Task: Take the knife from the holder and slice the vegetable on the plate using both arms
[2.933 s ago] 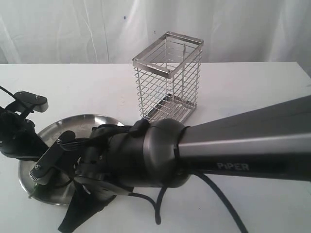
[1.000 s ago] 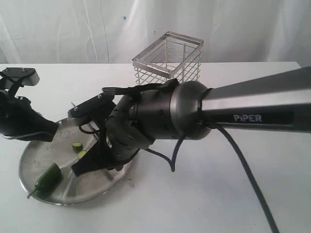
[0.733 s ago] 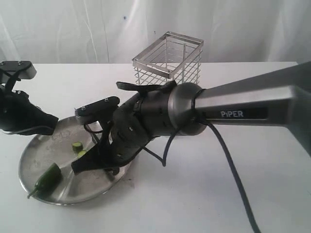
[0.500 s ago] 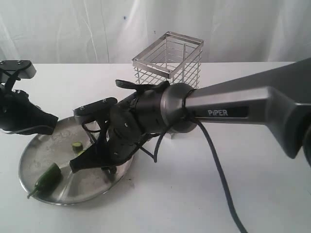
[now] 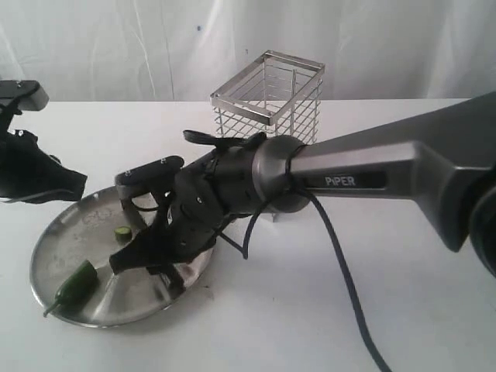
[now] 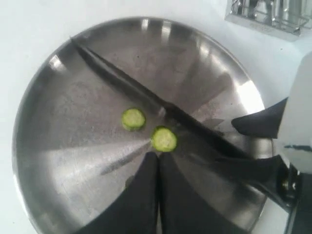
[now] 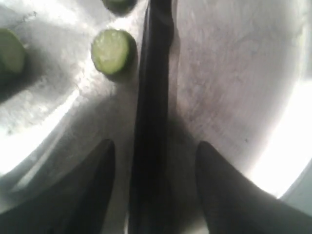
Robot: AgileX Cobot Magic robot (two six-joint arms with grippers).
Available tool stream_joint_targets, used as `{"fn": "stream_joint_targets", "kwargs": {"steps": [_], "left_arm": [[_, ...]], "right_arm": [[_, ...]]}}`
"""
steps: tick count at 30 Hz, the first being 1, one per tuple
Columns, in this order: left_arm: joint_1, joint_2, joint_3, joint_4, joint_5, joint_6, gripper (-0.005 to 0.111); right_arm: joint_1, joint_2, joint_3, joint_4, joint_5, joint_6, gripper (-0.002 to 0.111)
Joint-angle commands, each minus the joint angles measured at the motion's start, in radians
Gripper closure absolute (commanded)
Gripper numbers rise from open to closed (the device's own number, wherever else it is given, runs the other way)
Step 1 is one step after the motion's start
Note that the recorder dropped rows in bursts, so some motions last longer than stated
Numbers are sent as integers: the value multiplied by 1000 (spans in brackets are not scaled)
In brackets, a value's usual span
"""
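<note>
The right arm (image 5: 372,174) is a smooth dark-grey tube with white PiPER lettering (image 5: 354,180); a black cable (image 5: 341,263) trails from it. The left arm (image 5: 31,174) is matte black.

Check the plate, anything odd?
The knife lies loose across the plate, not in the holder; the right gripper straddles it with jaws open. Two slices sit beside the blade, the rest of the vegetable near the rim. Nothing spilled or damaged.
</note>
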Motion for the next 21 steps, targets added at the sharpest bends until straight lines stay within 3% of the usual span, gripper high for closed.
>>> {"fn": "stream_joint_targets", "kwargs": {"steps": [1, 5, 7, 16, 21], "left_arm": [[-5, -116, 6, -16, 19, 23, 99], [-5, -221, 6, -14, 71, 23, 99], [-5, -271, 6, -12, 89, 23, 99], [-5, -660, 16, -13, 247, 1, 101], [-5, -906, 109, -6, 303, -104, 107]], "right_arm": [[-4, -84, -9, -2, -103, -18, 51], [-2, -156, 6, -2, -111, -27, 53], [7, -206, 46, -14, -158, -27, 59], [109, -584, 425, -9, -519, -17, 106], [183, -799, 621, -9, -708, -17, 108]]}}
